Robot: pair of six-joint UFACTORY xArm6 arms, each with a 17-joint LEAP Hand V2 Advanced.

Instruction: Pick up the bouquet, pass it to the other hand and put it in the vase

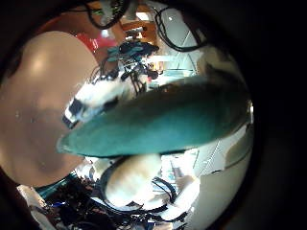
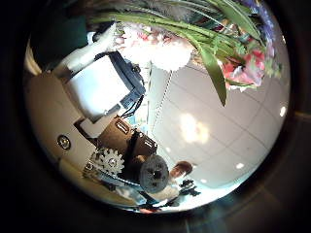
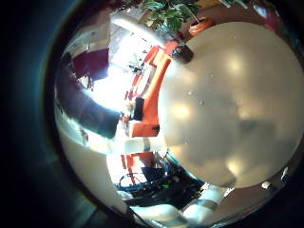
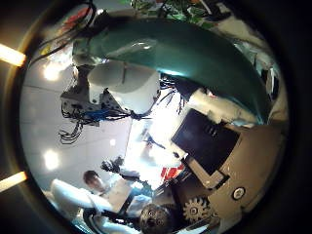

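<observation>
bouquet (image 2: 209,44): stems and pink blooms lie right against my left palm
left hand (image 2: 102,87): grip unclear, can't tell if I clasp it
right hand (image 4: 219,146): by the vase; fingers unclear
table (image 3: 228,95): below, vase in view
tip: confirm firm stem hold before release

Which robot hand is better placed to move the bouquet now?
Left, probably: the bouquet lies close against the left robot hand, while the right robot hand faces the table and vase.
</observation>
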